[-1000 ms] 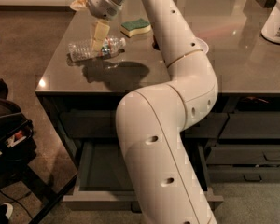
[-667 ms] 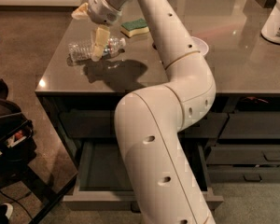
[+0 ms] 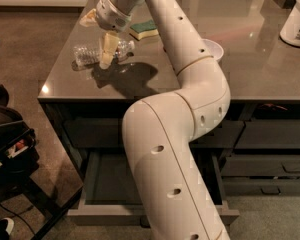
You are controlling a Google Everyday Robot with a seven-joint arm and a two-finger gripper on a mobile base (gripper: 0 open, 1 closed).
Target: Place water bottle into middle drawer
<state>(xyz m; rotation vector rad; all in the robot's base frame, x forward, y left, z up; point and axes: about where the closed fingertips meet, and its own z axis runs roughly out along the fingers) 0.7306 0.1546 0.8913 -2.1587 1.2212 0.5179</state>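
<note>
Your gripper (image 3: 95, 43) hangs over the far left part of the glossy grey countertop (image 3: 250, 71), directly above the small clear crinkly plastic water bottle (image 3: 87, 54). Its cream fingers (image 3: 106, 51) are spread apart and not clamped. One comes down in front of the bottle's near side and the other sits beyond its far side, which looks like the set-up for a squeeze across the body.

The bottle lies flat on the counter near the left edge, apart from the green-and-yellow sponge (image 3: 144, 29) just to its right. Its long axis runs left to right, angled a little away from you at the right end. The narrower neck end seems to point right, toward the sponge, with the wider base to the left. Straddling it crosswise suits that lie — a round, soft bottle could roll or buckle if pinched off-centre.

Below, the wide dark grey middle drawer (image 3: 102, 215) stands pulled out, ready to receive it, though the arm hides much of its interior.
</note>
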